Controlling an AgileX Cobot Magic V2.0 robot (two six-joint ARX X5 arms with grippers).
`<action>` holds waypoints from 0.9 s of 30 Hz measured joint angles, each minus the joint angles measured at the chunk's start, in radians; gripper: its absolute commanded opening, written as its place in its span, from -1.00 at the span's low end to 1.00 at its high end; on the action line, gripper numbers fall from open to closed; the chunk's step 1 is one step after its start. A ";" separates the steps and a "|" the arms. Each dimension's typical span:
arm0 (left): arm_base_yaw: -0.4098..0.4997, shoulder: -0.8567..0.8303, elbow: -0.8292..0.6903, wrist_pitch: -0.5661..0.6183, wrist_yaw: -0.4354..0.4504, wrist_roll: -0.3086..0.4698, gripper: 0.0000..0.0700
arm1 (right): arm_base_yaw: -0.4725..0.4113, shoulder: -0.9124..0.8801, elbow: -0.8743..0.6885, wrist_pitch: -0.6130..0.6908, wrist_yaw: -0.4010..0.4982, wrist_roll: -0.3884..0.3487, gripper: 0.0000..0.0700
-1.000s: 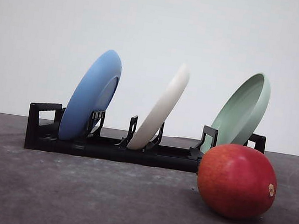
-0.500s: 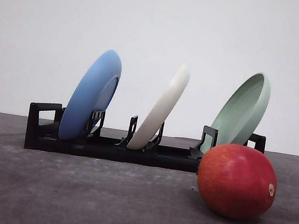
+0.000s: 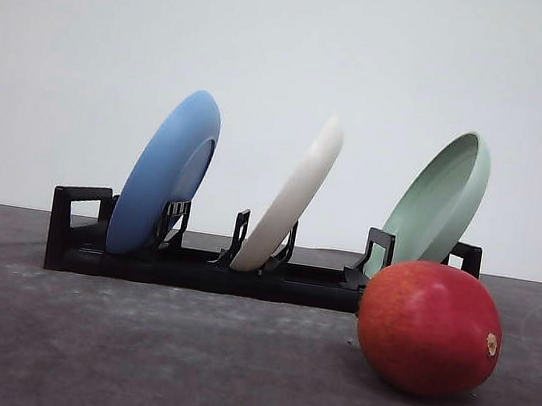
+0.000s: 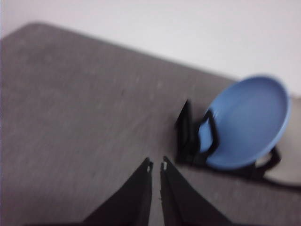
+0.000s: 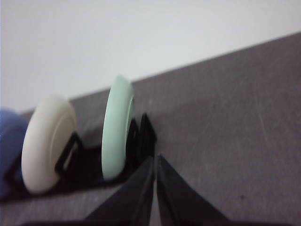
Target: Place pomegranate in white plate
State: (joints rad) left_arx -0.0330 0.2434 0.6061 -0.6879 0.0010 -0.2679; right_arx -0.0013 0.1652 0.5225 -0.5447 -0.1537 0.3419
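1. sitting on the dark grey table (image 3: pixel 127 365), the pomegranate (image 3: pixel 429 329) is at front right in the front view, pale tan spot facing right, its top overlapping the lower edge of the pale green plate (image 3: pixel 439 208) behind it.
2. black rack (image 3: pixel 192 265) runs across the table behind the fruit, holding three plates on edge, all tilted with tops leaning right: blue plate (image 3: pixel 165 172) left, white plate (image 3: pixel 293 195) middle, green one right.
3. white plate stands in the rack's middle slot, well apart from the pomegranate; fruit is not in it.
4. left wrist view, blurry: left gripper (image 4: pixel 156 165) with fingertips nearly together, just a thin gap, nothing between them, over bare table; blue plate (image 4: pixel 248 121) and the rack end (image 4: pixel 187 136) beyond it, concave face visible here.
5. right wrist view, also blurry: right gripper (image 5: pixel 154 158) with fingers pressed close, nothing held; green plate (image 5: pixel 117 126) seen edge-on just past the tips, white plate (image 5: pixel 48 143) beside it, a sliver of the blue plate (image 5: pixel 9 150) at the frame edge.
6. pomegranate appears in the front view, while the wrist views give the plates from other angles.
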 measured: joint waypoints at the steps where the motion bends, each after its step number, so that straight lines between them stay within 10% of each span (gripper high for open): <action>1: 0.000 0.022 0.016 -0.031 0.007 0.010 -0.96 | 0.000 0.019 0.012 -0.016 -0.018 -0.015 -0.99; 14: -0.015 0.283 0.114 -0.141 0.193 0.078 -0.96 | 0.047 0.210 0.038 -0.080 -0.157 -0.128 -0.98; 27: -0.256 0.396 0.119 -0.016 0.200 0.279 -0.96 | 0.231 0.221 0.040 -0.079 -0.159 -0.236 -0.97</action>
State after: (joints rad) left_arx -0.2893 0.6394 0.7248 -0.7038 0.2014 0.0111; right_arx 0.2293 0.3866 0.5621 -0.6239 -0.3122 0.1061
